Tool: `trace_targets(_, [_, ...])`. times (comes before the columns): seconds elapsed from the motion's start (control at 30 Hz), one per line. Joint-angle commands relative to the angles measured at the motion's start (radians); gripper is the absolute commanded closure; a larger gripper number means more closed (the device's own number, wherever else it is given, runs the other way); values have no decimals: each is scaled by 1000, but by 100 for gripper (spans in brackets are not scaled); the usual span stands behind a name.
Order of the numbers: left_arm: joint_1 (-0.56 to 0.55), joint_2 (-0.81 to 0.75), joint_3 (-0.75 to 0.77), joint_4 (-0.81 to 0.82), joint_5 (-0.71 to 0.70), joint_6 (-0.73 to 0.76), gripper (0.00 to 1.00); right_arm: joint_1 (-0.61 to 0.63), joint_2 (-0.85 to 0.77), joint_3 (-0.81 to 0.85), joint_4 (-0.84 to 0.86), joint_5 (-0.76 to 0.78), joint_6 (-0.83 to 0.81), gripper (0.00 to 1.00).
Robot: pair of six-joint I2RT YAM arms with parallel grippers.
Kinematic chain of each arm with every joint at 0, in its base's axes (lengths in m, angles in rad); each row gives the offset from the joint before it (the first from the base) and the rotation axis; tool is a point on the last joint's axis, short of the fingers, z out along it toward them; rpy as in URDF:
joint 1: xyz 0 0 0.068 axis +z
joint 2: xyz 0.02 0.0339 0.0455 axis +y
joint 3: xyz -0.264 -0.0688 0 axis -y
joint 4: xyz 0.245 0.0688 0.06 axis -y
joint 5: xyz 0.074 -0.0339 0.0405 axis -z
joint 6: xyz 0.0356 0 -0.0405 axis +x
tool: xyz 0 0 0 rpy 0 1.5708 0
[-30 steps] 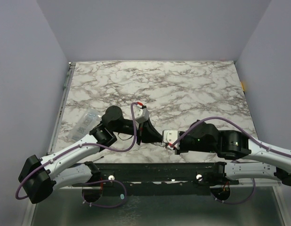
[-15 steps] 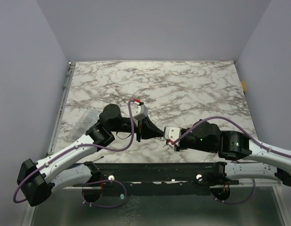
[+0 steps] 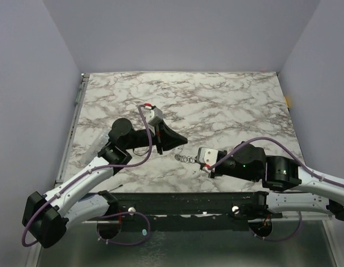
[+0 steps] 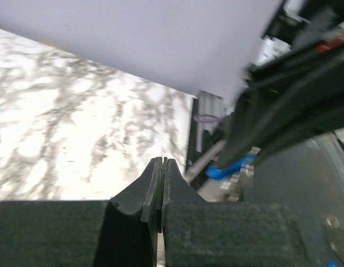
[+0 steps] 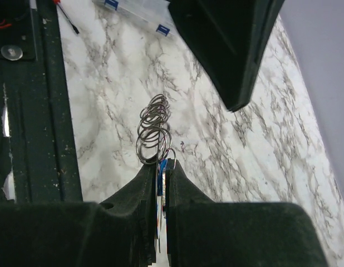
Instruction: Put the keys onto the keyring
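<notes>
Pulled up and left, the left gripper (image 3: 182, 140) now sits apart from the right gripper (image 3: 197, 158), its fingers pressed together on nothing. The right gripper is clamped on the blue-headed key (image 4: 232, 166), and the keyring (image 5: 154, 129) coils jut from its tip over the marble tabletop (image 3: 227, 105). Print on the clear packet (image 5: 139, 10) is too small to read.
</notes>
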Motion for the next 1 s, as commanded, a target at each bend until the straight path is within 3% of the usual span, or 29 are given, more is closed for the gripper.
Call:
trace_targets(0.0, [56, 9, -20, 55, -102, -40, 100, 14, -29, -1, -19, -53, 11, 99])
trace_targets(0.27, [62, -1, -32, 96, -33, -50, 100, 13, -12, -13, -20, -47, 22, 99])
trace_targets(0.4, [62, -43, -37, 98, 34, -16, 61, 13, -12, -12, -27, -22, 24, 99])
trace_targets(0.5, [60, -64, -38, 99, 101, 5, 45, 14, -6, 4, -47, -12, 27, 99])
trace_targets(0.97, [-38, -9, -47, 100, 187, -2, 33, 13, 42, 61, -76, -26, 21, 99])
